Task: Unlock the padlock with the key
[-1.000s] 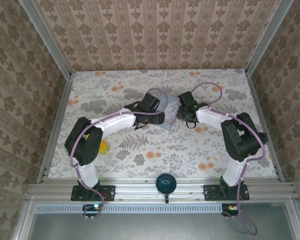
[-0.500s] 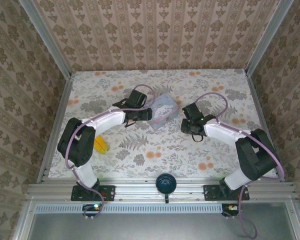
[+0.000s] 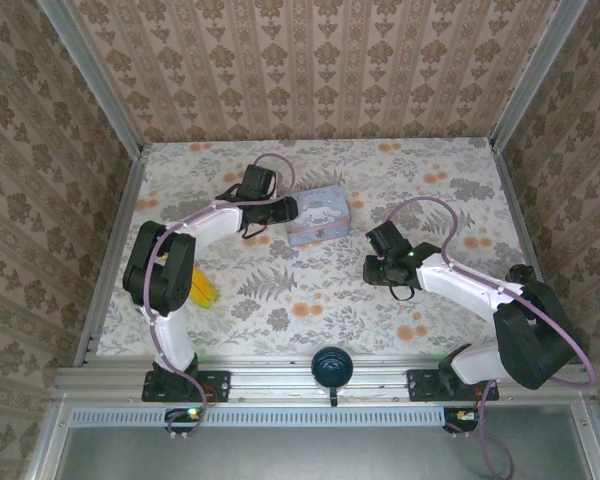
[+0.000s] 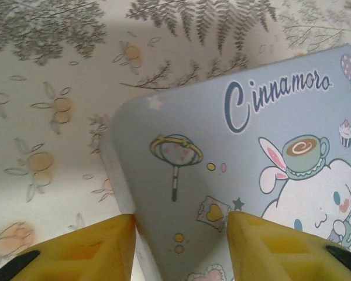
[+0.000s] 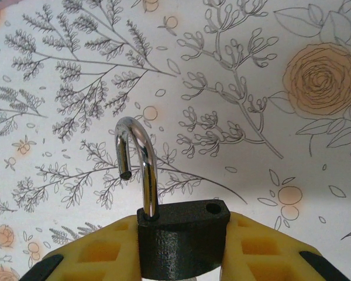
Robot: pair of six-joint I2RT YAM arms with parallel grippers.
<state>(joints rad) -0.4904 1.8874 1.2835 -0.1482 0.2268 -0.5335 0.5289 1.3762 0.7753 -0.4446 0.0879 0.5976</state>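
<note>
Right claw (image 5: 182, 229) is clamped on the padlock (image 5: 184, 244) body, and its shackle (image 5: 141, 153) is sprung open, free end out of its hole, over the table (image 3: 310, 300) right of centre. Left claw (image 4: 181, 227) is half-open, pads straddling the blue tin (image 4: 263, 134)'s corner.

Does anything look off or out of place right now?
The padlock is already open: the shackle has its free end swung away from the empty hole, while the right gripper clamps the body. Meanwhile the left gripper straddles a corner of the tin.
</note>
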